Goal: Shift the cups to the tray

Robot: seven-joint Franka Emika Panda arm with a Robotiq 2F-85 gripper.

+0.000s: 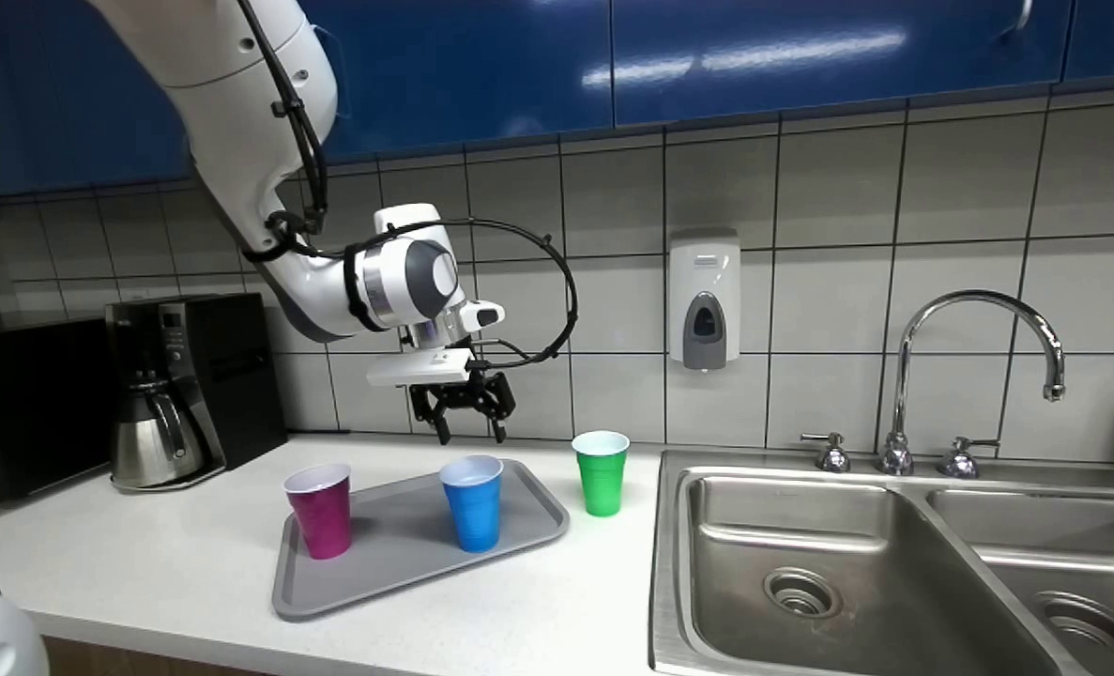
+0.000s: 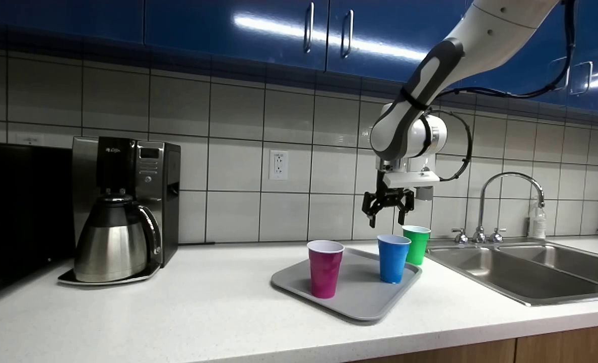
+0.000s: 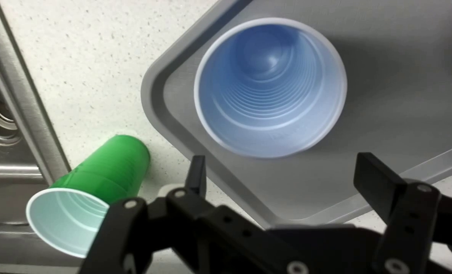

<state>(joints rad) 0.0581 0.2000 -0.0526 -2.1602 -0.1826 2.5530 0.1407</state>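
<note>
The magenta-purple cup (image 1: 325,521) (image 2: 325,275) stands upright on the grey tray (image 1: 397,530) (image 2: 359,297) (image 3: 393,95); it is out of the wrist view. The blue cup (image 1: 475,514) (image 2: 393,262) (image 3: 269,87) stands upright on the tray near its sink-side end. The green cup (image 1: 602,481) (image 2: 416,247) (image 3: 104,167) stands upright on the counter, off the tray, between tray and sink. My gripper (image 1: 471,430) (image 2: 387,220) (image 3: 281,163) is open and empty, fingers pointing down. It hovers above the cup rims, near the tray's wall-side edge behind the blue cup, touching nothing.
A steel double sink (image 1: 671,563) (image 2: 525,297) with a tall faucet (image 1: 904,376) lies beside the green cup. A soap dispenser (image 1: 705,300) hangs on the tiled wall. A coffee maker (image 2: 170,201) with a steel pot (image 2: 112,252) stands at the opposite end. Blue cabinets (image 2: 238,40) hang above.
</note>
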